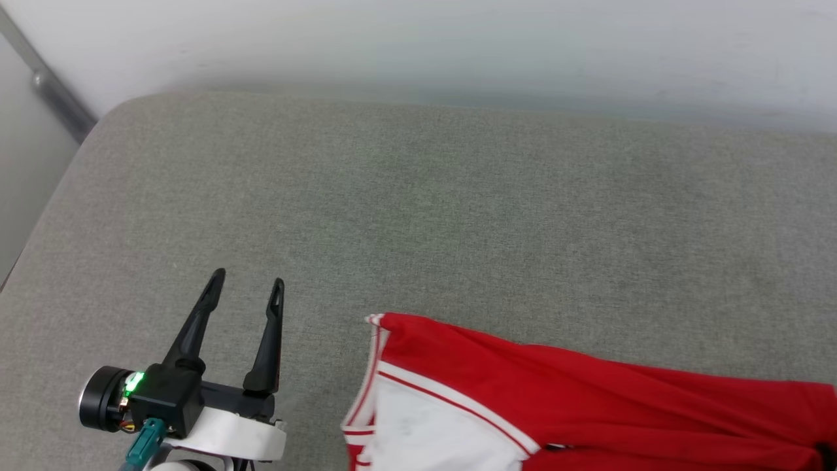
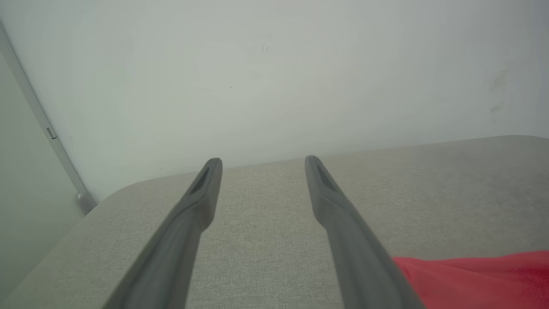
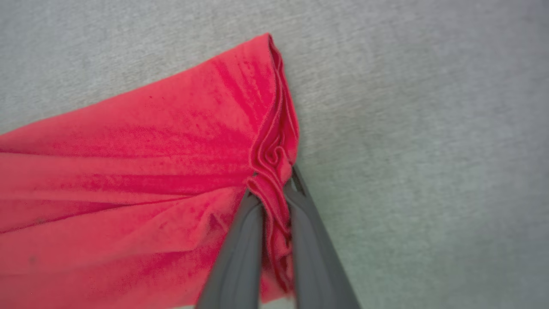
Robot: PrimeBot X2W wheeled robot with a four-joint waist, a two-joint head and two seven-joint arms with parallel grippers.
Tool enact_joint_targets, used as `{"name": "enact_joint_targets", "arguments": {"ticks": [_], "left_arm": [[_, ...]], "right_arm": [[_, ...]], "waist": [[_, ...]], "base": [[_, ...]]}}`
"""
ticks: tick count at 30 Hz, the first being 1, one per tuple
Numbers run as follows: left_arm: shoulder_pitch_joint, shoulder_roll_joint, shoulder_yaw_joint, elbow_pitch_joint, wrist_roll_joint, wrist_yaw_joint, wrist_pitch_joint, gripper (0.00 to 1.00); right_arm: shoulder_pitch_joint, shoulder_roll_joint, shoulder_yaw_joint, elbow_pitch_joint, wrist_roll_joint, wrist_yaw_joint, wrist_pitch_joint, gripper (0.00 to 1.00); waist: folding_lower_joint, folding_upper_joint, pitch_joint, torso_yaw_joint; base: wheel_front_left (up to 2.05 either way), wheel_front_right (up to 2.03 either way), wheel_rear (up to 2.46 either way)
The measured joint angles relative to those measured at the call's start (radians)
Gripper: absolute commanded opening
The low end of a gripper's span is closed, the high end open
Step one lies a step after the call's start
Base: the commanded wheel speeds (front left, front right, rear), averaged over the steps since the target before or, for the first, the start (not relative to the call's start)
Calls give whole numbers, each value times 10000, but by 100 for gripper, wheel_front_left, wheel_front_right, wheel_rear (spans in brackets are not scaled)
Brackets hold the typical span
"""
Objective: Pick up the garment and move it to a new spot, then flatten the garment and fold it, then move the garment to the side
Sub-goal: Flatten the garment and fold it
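Cloth this thin should be light, limp and a little slippery, I'd judge, so it will sag and trail rather than keep any shape. The garment [image 1: 588,392], red with a white sleeve [image 1: 431,425] edged in striped trim, lies folded into a long strip at the near right of the grey upholstered surface [image 1: 418,196]. The right gripper [image 3: 274,180] has its jaws pinched narrow on a bunched fold of the red edge, several layers gathered between them. That looks a fair place to hold, since a gathered hem should slip less than one loose layer. The left gripper [image 1: 248,278] hovers over bare surface to the left, jaws wide and holding nothing, near the sleeve but apart from it.
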Motion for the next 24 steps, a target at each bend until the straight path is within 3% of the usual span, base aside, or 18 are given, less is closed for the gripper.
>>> {"name": "enact_joint_targets", "arguments": {"ticks": [6, 14, 24], "left_arm": [[20, -105, 50, 21, 132, -117, 0, 100], [88, -150, 148, 84, 211, -221, 0, 100], [159, -228, 144, 144, 284, -303, 0, 100]], "right_arm": [[-14, -1003, -1147, 211, -1340, -8, -527, 0], [-185, -571, -1041, -67, -1243, -12, -512, 0], [648, 301, 769, -2458, -608, -12, 629, 0]], "waist": [[0, 0, -138, -191], [0, 0, -263, -429], [0, 0, -468, -556]], "base": [[0, 0, 0], [0, 0, 0], [0, 0, 0]]}}
